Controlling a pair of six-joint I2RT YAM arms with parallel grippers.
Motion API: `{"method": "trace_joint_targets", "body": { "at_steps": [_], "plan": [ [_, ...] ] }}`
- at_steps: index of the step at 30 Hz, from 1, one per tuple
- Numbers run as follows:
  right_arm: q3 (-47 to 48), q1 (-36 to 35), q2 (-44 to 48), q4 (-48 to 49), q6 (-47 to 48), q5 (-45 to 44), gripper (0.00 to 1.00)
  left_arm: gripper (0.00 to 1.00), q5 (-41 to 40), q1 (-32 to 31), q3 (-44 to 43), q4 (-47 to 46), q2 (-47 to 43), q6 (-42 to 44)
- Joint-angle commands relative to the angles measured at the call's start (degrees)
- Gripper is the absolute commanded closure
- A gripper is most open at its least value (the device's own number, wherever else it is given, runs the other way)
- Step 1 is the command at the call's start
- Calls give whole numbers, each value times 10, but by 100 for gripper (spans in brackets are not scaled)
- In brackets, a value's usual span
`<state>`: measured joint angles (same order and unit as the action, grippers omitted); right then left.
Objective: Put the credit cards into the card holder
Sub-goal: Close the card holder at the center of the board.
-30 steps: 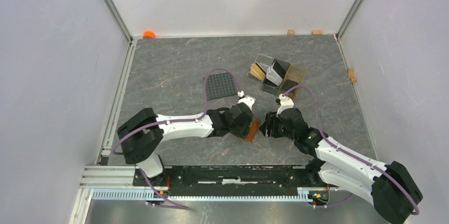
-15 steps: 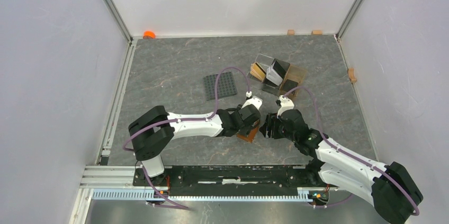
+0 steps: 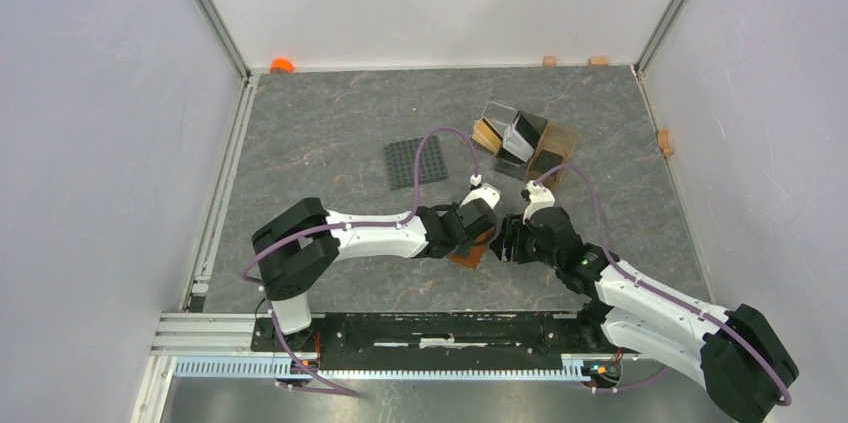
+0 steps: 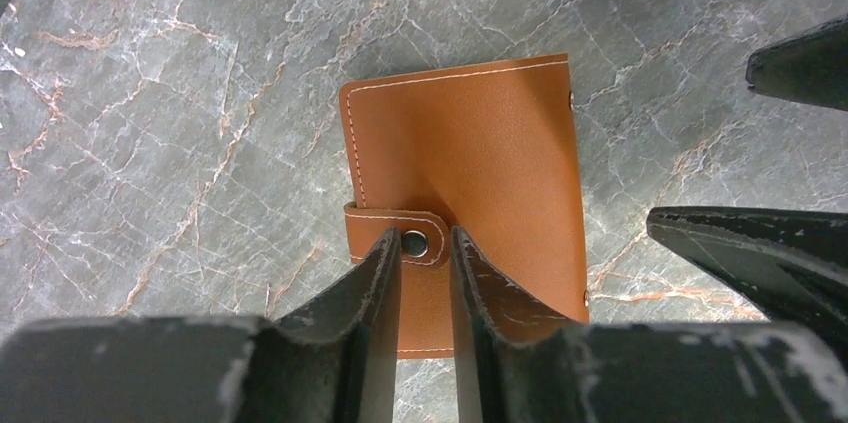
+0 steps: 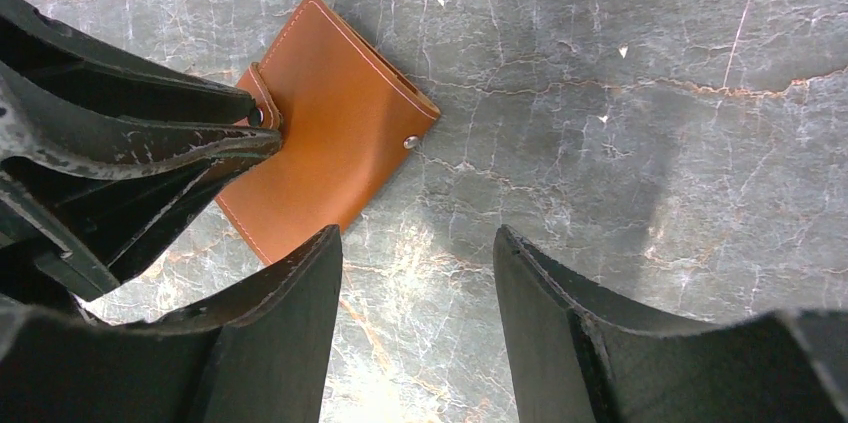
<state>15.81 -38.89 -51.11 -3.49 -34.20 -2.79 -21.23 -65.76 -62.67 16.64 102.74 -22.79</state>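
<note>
Grey marble tabletop point(image 4: 150, 93): left gripper point(image 4: 425, 238) sits right over the brown card holder point(image 4: 480, 143), jaws a slit apart around its snap tab point(image 4: 375, 228). Can't tell if it's biting. Holder's long side runs straight ahead. Right gripper point(image 5: 418, 243) gapes wide just beside it.

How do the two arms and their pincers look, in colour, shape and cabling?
Both the left arm and the right arm have white links between bulky black joints. A thin purple cable loops along each. The left pincer and right pincer each have two black, tapering fingers with scuffed, whitish worn edges.
</note>
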Motion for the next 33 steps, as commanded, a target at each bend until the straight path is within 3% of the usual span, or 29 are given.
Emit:
{"method": "trace_joint_targets", "body": {
  "at_steps": [1, 6, 16, 22, 33],
  "plan": [
    [-3, -1, 0, 22, -1, 1, 38, 75, -16, -3, -15, 12, 24, 8],
    [-5, -1, -1, 22, -4, 2, 38, 84, -9, -4, -10, 11, 20, -8],
    [-4, -1, -6, 23, -5, 3, 38, 92, 4, -3, 6, 4, -22, -39],
    [-4, -1, -6, 22, -4, 4, 38, 77, 12, -1, 11, -7, -25, -51],
    [-4, -1, -7, 22, -3, 6, 38, 69, 19, 0, 12, -12, -29, -58]
  ]
}}
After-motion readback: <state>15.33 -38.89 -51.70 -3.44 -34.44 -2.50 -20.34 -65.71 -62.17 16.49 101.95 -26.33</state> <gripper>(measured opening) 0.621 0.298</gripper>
